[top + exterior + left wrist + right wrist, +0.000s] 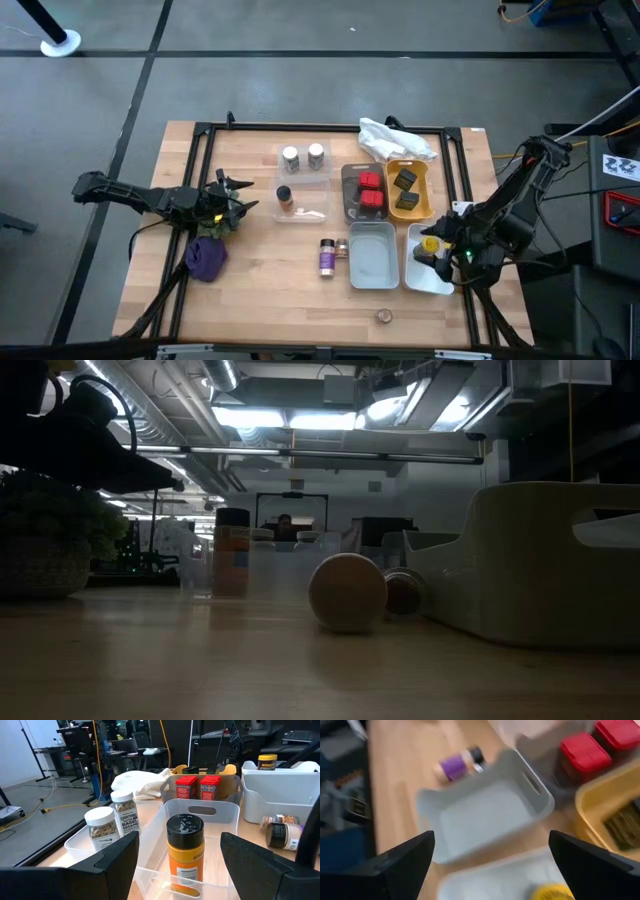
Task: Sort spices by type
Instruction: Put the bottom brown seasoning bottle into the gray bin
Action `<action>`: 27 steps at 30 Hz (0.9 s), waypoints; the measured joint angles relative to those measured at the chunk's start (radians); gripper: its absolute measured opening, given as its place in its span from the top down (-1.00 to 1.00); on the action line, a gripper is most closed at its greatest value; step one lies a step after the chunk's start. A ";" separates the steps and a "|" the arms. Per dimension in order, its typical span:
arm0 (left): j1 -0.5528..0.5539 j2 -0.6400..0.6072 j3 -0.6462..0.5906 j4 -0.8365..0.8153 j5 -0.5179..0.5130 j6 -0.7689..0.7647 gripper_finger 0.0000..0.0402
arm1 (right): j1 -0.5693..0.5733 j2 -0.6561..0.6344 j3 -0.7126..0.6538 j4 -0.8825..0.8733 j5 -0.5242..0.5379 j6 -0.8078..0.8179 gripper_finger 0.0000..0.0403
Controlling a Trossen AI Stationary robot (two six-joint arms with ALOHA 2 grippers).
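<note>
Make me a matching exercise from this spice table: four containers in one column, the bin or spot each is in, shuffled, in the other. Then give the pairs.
Things
1. red square tins
2. dark rectangular tins
3. silver-capped jars
4. purple-labelled jar

Places
A. lying on the bare table, beside the empty grey bin
B. in the yellow bin
C. in the dark grey bin
D. standing in the clear tray at the far side of the table

Pairs: 1-C, 2-B, 3-D, 4-A
</note>
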 joint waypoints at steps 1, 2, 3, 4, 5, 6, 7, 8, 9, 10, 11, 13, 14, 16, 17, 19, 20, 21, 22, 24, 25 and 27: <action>0.000 0.000 0.000 0.000 0.000 0.002 -0.32 | 0.000 0.000 0.003 0.030 0.015 -0.022 -0.94; 0.000 0.000 0.000 0.000 0.000 0.003 -0.32 | 0.000 0.000 0.003 0.065 0.027 -0.042 -0.94; 0.000 0.000 0.000 0.000 0.000 0.002 -0.32 | 0.000 0.000 0.003 0.097 0.033 -0.052 -0.94; 0.000 0.000 0.000 0.000 0.000 0.000 -0.32 | 0.000 0.000 0.003 0.122 0.039 -0.065 -0.94; 0.000 0.000 0.000 0.000 0.000 -0.001 -0.32 | 0.000 0.000 0.003 0.143 0.041 -0.076 -0.94; 0.000 0.000 0.000 0.000 0.000 0.001 -0.32 | 0.000 0.000 0.003 0.161 0.041 -0.091 -0.94; 0.000 0.000 0.000 0.000 0.000 0.003 -0.32 | 0.000 0.000 0.003 0.175 0.041 -0.096 -0.94; 0.000 0.000 0.000 0.000 0.000 0.003 -0.32 | 0.000 0.000 0.003 0.188 0.041 -0.100 -0.94; 0.000 0.000 0.000 0.000 0.000 0.001 -0.32 | 0.000 0.000 0.003 0.202 0.041 -0.108 -0.94; 0.000 0.000 0.000 0.000 0.000 0.000 -0.32 | 0.000 0.000 0.003 0.216 0.039 -0.116 -0.94; 0.000 0.000 0.000 0.000 0.000 0.000 -0.32 | 0.000 0.000 0.003 0.226 0.037 -0.119 -0.94; 0.000 0.000 0.000 0.000 0.000 0.004 -0.32 | 0.000 0.000 0.003 0.239 0.031 -0.118 -0.94; 0.000 0.000 0.000 0.000 0.000 0.002 -0.32 | 0.000 0.000 0.003 0.252 0.031 -0.117 -0.94; 0.000 0.000 0.000 0.000 0.000 -0.001 -0.32 | 0.000 0.000 0.003 0.283 0.027 -0.116 -0.94; 0.000 0.000 0.000 0.000 0.000 0.002 -0.32 | 0.000 0.000 0.003 0.301 0.014 -0.117 -0.94; 0.000 0.000 0.000 0.000 0.000 0.003 -0.32 | 0.000 0.001 0.003 0.343 -0.018 -0.119 -0.94; 0.000 0.000 0.000 0.000 0.000 0.001 -0.32 | 0.000 0.006 0.003 0.363 -0.031 -0.120 -0.94; 0.000 0.000 0.000 0.000 0.000 -0.001 -0.32 | 0.000 0.013 0.003 0.387 -0.039 -0.125 -0.94; 0.000 0.000 0.000 0.000 0.000 0.000 -0.32 | 0.000 0.023 0.003 0.409 -0.042 -0.138 -0.94; 0.000 0.000 0.000 0.000 0.000 0.003 -0.32 | 0.000 0.048 0.003 0.454 -0.041 -0.161 -0.94; 0.000 0.000 0.000 0.000 0.000 0.002 -0.32 | 0.000 0.062 0.003 0.476 -0.040 -0.168 -0.94; 0.000 0.000 0.000 0.000 0.000 0.000 -0.32 | 0.000 0.090 0.003 0.509 -0.040 -0.170 -0.94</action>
